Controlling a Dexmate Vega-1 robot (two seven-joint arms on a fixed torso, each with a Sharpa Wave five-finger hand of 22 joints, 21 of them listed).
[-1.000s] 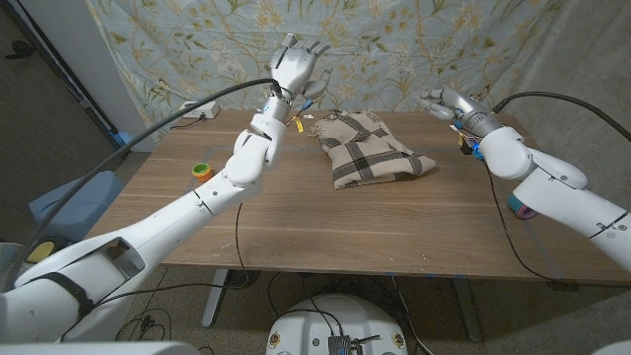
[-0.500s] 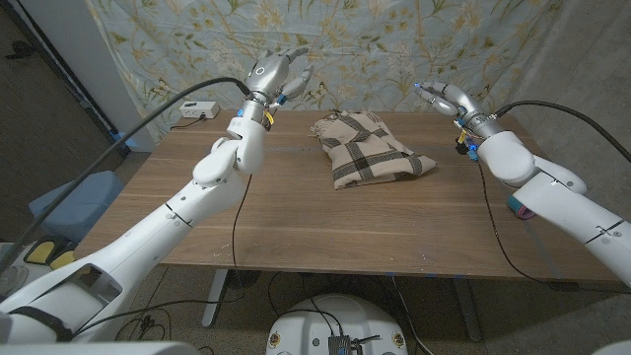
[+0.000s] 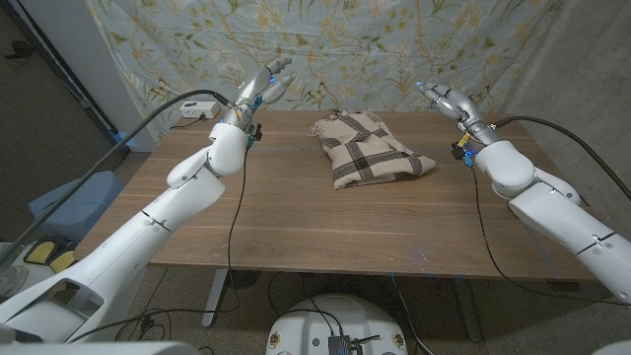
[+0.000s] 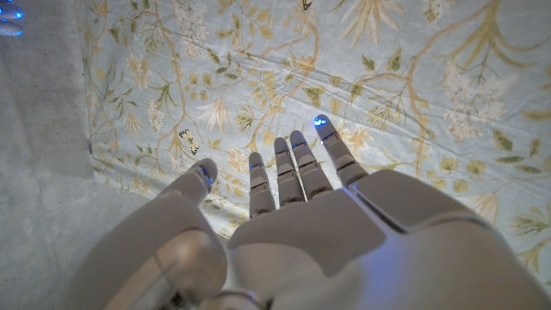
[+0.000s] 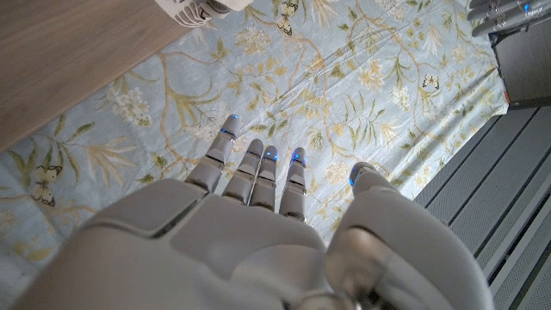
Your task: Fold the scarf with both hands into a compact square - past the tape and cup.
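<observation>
A tan plaid scarf (image 3: 368, 148) lies bunched in a rough folded heap on the far middle of the wooden table (image 3: 296, 227). My left hand (image 3: 263, 86) is raised above the table's far left edge, fingers apart and stretched toward the backdrop, holding nothing. My right hand (image 3: 444, 99) is lifted over the far right edge, fingers spread and empty too. Both hands are well apart from the scarf, one on each side. In the left wrist view my left hand (image 4: 293, 215) faces the floral cloth; in the right wrist view my right hand (image 5: 258, 224) does the same.
A floral backdrop cloth (image 3: 394, 39) hangs behind the table. A white power strip (image 3: 197, 109) lies at the far left corner. Black cables (image 3: 493, 217) trail across the table from each arm. The table's edge (image 5: 69, 60) shows in the right wrist view.
My left arm has swung left and lowered, its hand now at the table's far left edge. The right hand stays about where it was. The tape and the cup are out of sight.
</observation>
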